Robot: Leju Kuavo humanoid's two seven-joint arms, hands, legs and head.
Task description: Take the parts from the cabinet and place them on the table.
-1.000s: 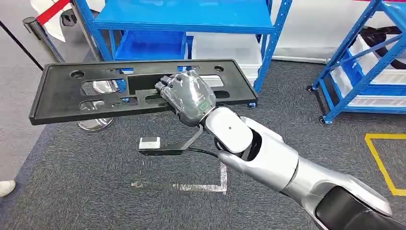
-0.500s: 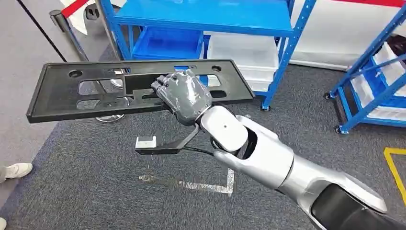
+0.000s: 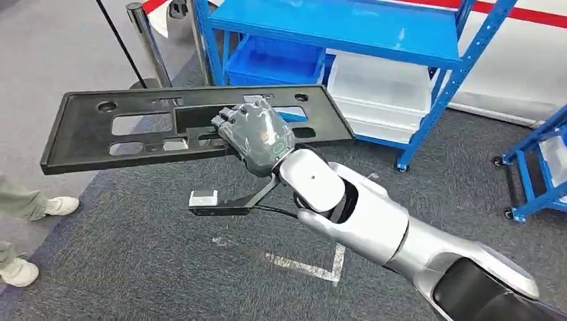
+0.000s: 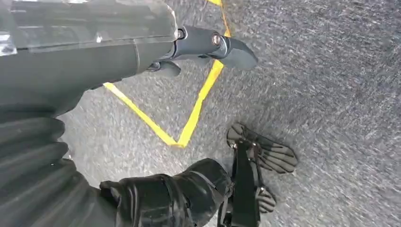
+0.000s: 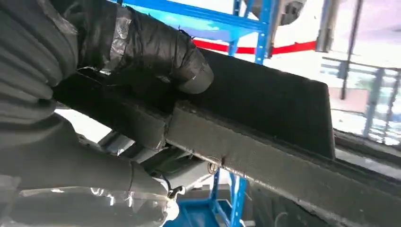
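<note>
Head view: your right hand (image 3: 257, 137) is gripping the long black part (image 3: 134, 124) near its middle, holding it level in the air above the grey carpet (image 3: 134, 267). Right wrist view: the thumb (image 5: 156, 47) is pressing on the part's edge. Left wrist view: your left hand (image 4: 142, 47) is hanging over the carpet, holding nothing, fingers apart. Behind the part, a blue shelf rack (image 3: 348, 27) is standing; a person's shoes (image 3: 60, 204) are showing nearby.

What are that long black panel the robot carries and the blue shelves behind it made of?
The black panel looks like moulded matt plastic or dense foam: dull and textured, with cut-out holes and a raised rim, gripped by the right hand. The blue shelving looks like painted metal: smooth, slightly glossy, with perforated uprights.
</note>
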